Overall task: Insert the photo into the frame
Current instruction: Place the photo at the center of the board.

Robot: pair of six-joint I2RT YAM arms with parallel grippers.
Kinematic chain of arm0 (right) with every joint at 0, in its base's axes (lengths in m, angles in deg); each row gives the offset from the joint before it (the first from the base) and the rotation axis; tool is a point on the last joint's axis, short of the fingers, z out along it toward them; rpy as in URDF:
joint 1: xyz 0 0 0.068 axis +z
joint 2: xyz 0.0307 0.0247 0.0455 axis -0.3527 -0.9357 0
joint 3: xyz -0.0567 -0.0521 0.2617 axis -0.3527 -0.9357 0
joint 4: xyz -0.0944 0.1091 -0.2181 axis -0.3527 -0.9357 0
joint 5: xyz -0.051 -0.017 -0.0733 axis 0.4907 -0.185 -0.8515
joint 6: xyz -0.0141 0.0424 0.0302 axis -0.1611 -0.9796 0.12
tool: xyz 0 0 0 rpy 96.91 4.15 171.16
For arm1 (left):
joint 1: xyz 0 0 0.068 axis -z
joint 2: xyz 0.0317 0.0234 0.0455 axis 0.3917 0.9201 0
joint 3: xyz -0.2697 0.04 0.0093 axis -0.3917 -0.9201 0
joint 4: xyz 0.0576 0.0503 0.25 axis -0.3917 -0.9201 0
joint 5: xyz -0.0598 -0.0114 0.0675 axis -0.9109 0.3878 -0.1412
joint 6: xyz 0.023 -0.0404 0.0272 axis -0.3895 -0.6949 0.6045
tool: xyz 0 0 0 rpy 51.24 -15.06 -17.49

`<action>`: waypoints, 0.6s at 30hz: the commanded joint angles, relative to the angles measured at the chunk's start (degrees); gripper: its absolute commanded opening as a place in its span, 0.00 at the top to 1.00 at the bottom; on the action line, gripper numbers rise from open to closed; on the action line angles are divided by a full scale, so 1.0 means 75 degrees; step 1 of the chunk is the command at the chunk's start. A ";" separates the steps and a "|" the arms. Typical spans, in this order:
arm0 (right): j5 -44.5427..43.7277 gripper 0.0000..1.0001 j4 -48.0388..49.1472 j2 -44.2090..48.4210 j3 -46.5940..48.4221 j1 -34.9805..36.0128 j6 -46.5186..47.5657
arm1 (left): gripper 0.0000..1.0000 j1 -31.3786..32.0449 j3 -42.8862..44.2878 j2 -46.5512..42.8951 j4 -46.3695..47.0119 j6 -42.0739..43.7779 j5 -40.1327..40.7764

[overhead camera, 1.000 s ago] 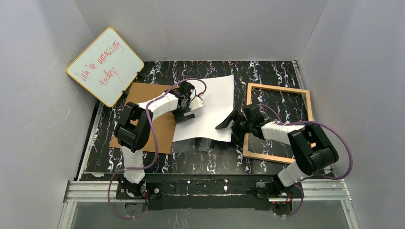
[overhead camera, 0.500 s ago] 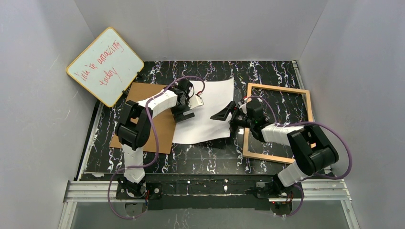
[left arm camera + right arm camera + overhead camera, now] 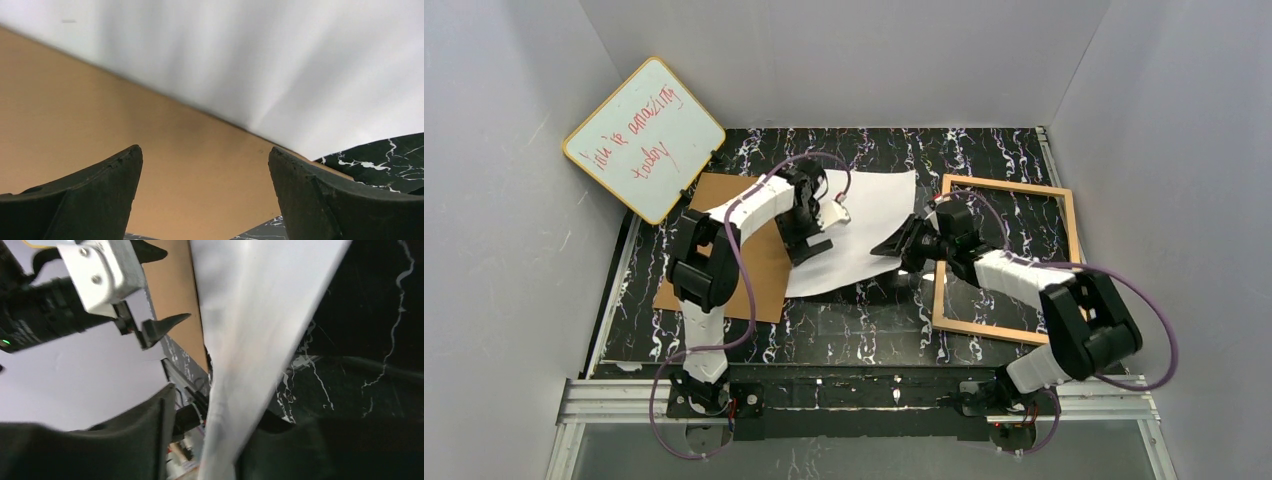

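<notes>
**Right gripper closing on the photo's edge**

Since a second ago the right gripper (image 3: 902, 243) has swung toward the far side, staying just left of the frame (image 3: 1009, 186), and its jaws have narrowed from wide to about a third open. They now straddle the photo's (image 3: 869, 215) edge nearest the frame. The wrist view shows the sheet running between the fingers (image 3: 125, 440), but whether they actually pinch it cannot be told.

The left gripper (image 3: 812, 245) stands spread wide and empty, further left of the frame, over the seam where the photo overlaps the brown board (image 3: 764, 285).

The photo lies white side up, left of the frame and outside it. Frame and board lie flat on the black marbled table (image 3: 864, 320). A whiteboard (image 3: 644, 138) leans in the corner well left of the frame, with grey walls around.
</notes>
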 commanded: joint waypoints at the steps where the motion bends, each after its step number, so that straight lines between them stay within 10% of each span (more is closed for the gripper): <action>1: -0.0874 0.63 -0.1508 0.1112 0.0539 0.0033 0.0943 | 0.04 -0.0290 0.1578 -0.0266 -0.1214 -0.0268 -0.0444; 5: -0.1044 0.99 -0.2075 0.1314 0.0946 0.0155 0.1249 | 0.02 -0.0432 0.3244 -0.0264 -0.1675 -0.0568 -0.0218; 12: -0.1268 0.99 -0.2766 0.0870 0.2832 0.1128 0.1849 | 0.02 -0.0879 0.5373 -0.0566 -0.1069 -0.1184 0.1270; 18: -0.1475 0.99 -0.3215 -0.0213 0.5581 0.2584 0.2404 | 0.02 -0.1550 0.3944 -0.1993 0.1739 -0.1804 0.2898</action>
